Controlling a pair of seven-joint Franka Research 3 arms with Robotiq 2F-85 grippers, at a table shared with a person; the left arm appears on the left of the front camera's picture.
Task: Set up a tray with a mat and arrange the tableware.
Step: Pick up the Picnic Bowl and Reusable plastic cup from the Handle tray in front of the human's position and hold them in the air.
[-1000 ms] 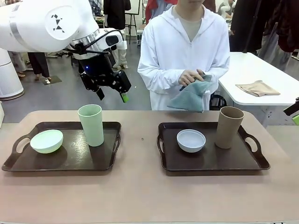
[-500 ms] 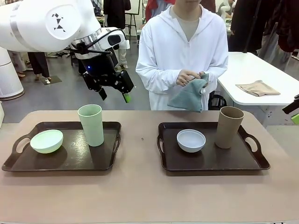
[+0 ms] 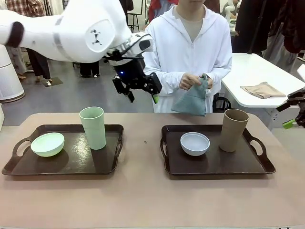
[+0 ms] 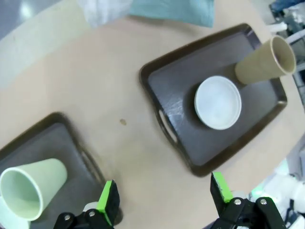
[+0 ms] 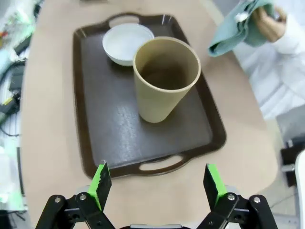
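Front view: left gripper [image 3: 143, 97] hangs over the table's far edge, jaws apart. The right gripper [image 5: 156, 180] is likewise spread. Pale green bowl [image 3: 47, 144] and green cup [image 3: 93, 127] stand on the left tray [image 3: 71, 160]. White bowl [image 3: 195, 143] and brown cup [image 3: 234, 130] stand on the right tray [image 3: 228, 163].

L pincer [image 3: 142, 98] open, mid-air; person's hands [image 3: 189, 80] hold teal cloth [image 3: 193, 101].

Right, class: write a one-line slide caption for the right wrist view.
Open right claw hovers over a tray holding a brown cup and white bowl; a person's hand grips a teal cloth.
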